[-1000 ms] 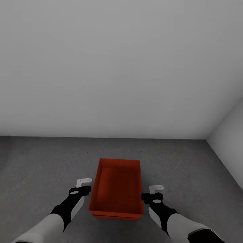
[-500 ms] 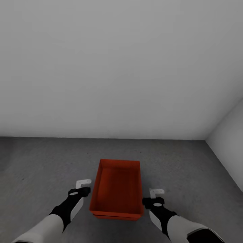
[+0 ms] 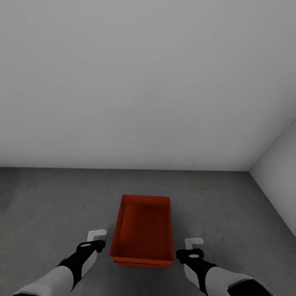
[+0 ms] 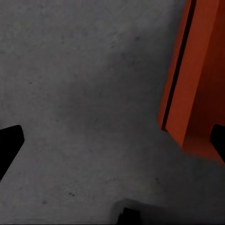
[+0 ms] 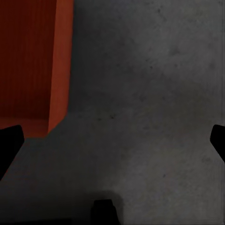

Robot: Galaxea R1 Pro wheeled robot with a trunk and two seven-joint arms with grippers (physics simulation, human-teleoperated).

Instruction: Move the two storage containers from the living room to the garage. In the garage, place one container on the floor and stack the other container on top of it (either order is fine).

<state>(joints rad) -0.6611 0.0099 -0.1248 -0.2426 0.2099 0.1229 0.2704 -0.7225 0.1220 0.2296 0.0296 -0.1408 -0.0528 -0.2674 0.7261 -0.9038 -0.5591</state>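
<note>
Two orange-red storage containers stand stacked on the dark grey concrete floor (image 3: 53,205) of the garage. The upper container (image 3: 142,226) is open-topped and empty; of the lower container (image 3: 142,263) just a thin strip shows under its near edge. My left gripper (image 3: 97,239) is open beside the stack's near left corner, apart from it. My right gripper (image 3: 193,246) is open off the near right corner, also apart. In the left wrist view the stack's wall (image 4: 194,79) lies off to one side of the open left gripper (image 4: 112,143). The right wrist view has the container corner (image 5: 33,61) beyond the open right gripper (image 5: 112,140).
A plain white-grey wall (image 3: 144,82) rises behind the stack. A side wall (image 3: 279,176) closes the corner at the right. Bare concrete floor spreads to the left and right of the containers.
Both grippers have drawn back toward me and down, away from the stack's sides. The stacked containers have stayed where they were.
</note>
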